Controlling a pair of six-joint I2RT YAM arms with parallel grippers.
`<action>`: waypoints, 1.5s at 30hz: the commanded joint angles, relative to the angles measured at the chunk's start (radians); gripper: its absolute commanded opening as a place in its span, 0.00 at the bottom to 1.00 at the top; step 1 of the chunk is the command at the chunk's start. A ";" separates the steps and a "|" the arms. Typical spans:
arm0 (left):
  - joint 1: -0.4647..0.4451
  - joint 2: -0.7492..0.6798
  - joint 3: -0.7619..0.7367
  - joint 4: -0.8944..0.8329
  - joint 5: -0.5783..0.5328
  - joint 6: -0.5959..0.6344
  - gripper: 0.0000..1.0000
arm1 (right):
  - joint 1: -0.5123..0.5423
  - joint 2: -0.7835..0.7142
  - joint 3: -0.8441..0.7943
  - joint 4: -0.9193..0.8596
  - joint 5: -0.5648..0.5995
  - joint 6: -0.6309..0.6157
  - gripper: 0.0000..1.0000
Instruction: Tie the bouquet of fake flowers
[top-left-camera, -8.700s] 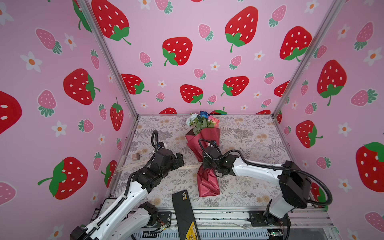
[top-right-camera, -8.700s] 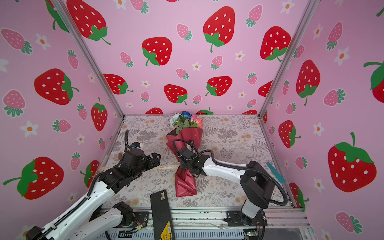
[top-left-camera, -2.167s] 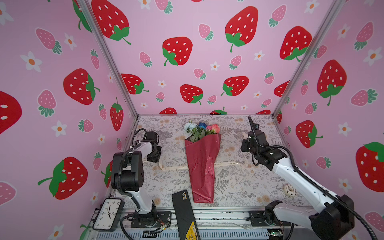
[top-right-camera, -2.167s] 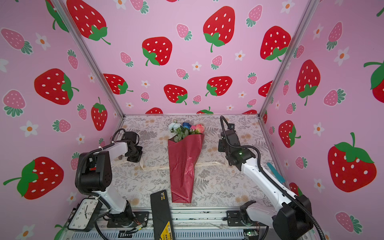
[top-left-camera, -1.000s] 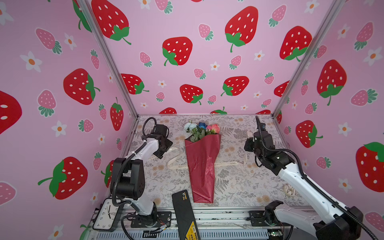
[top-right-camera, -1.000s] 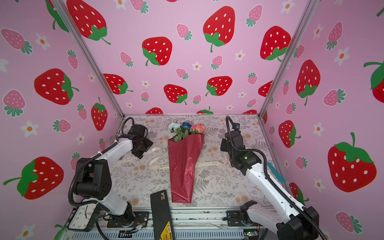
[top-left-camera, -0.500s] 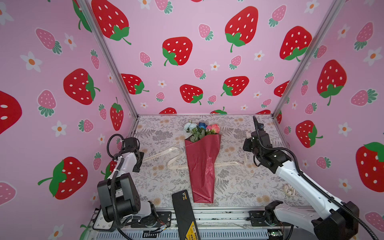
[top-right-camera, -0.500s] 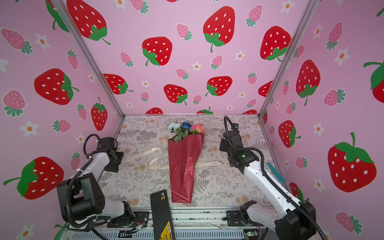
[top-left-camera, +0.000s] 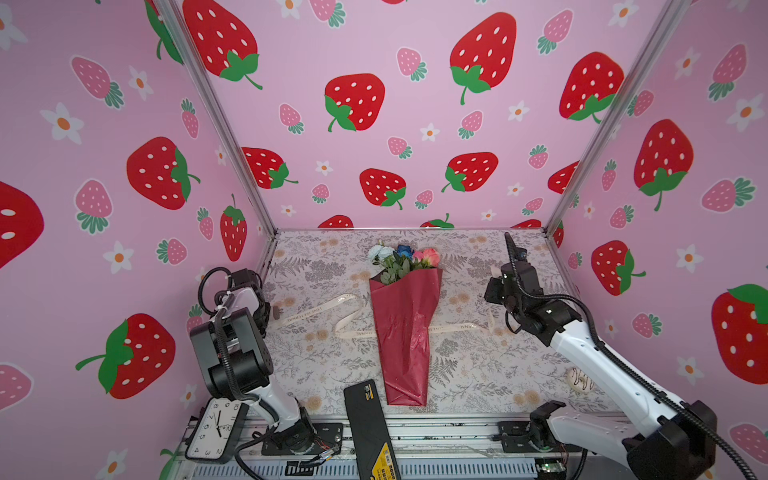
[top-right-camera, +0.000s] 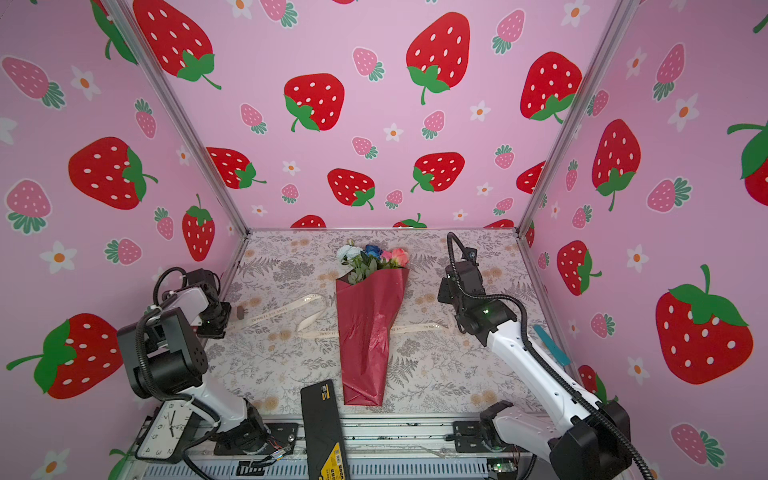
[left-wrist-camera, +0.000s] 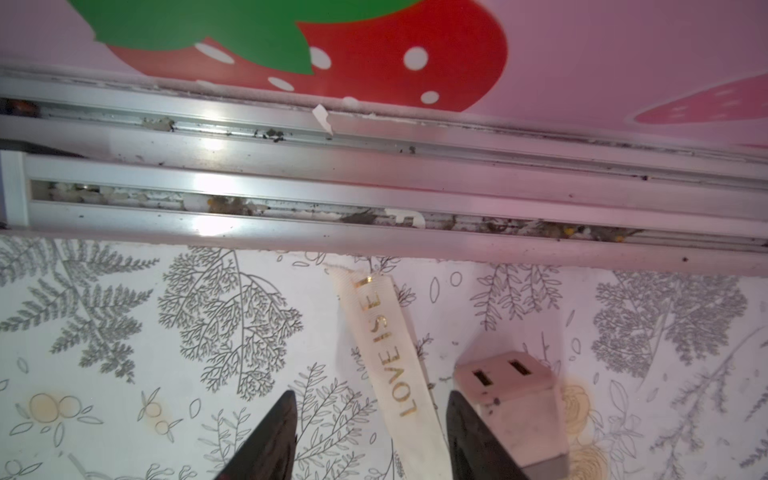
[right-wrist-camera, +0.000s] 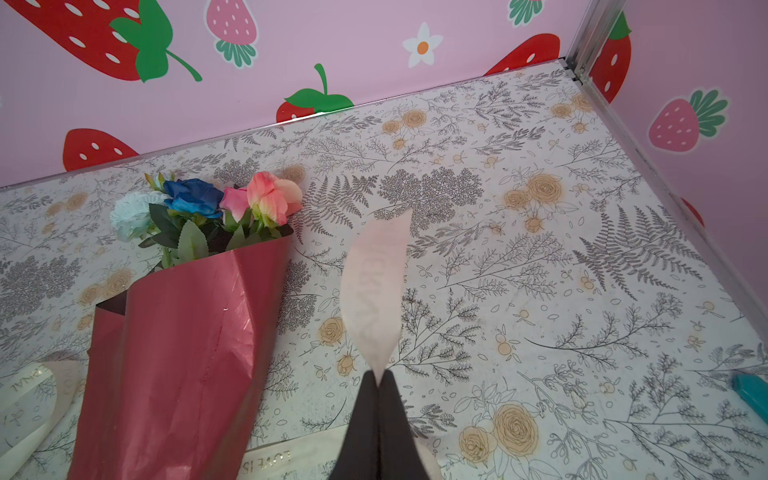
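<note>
Overall, table (top-left-camera: 324, 365): the makings of the tie are laid out on it, but nothing is judged tied. The paper is already wrapped round the stems, and the crossing and knotting are left.
bouquet of fake flowers (top-left-camera: 405, 328): it is laid flat down the middle of the table, with the blooms toward the back wall and the red wrap's tip near the front edge.
ribbon (top-left-camera: 316, 309): it is run under the wrap and seen on both sides of it; no turn is laid over the top.
right gripper (right-wrist-camera: 379, 374): it is closed on the ribbon's right end, whose tip is shown past the fingertips. Bare table is seen around it, and the right wall is well apart.
left gripper (left-wrist-camera: 372, 399): the jaws are held apart astride the ribbon's left end, which is not yet pinched. The aluminium rail (left-wrist-camera: 374, 199) at the left wall is near, so free room is found only toward the bouquet.
white block (left-wrist-camera: 511, 399): it is set just beside one jaw of the left gripper; contact cannot be told.
</note>
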 joint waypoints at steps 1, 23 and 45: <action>0.009 0.043 0.059 -0.087 -0.037 0.006 0.59 | -0.006 -0.001 0.009 -0.010 0.001 0.020 0.00; 0.053 0.211 0.083 -0.072 0.037 -0.039 0.56 | -0.006 -0.009 -0.001 -0.006 0.013 0.033 0.00; 0.053 0.263 0.129 -0.137 0.116 -0.138 0.00 | -0.006 -0.128 -0.009 -0.006 0.125 0.066 0.00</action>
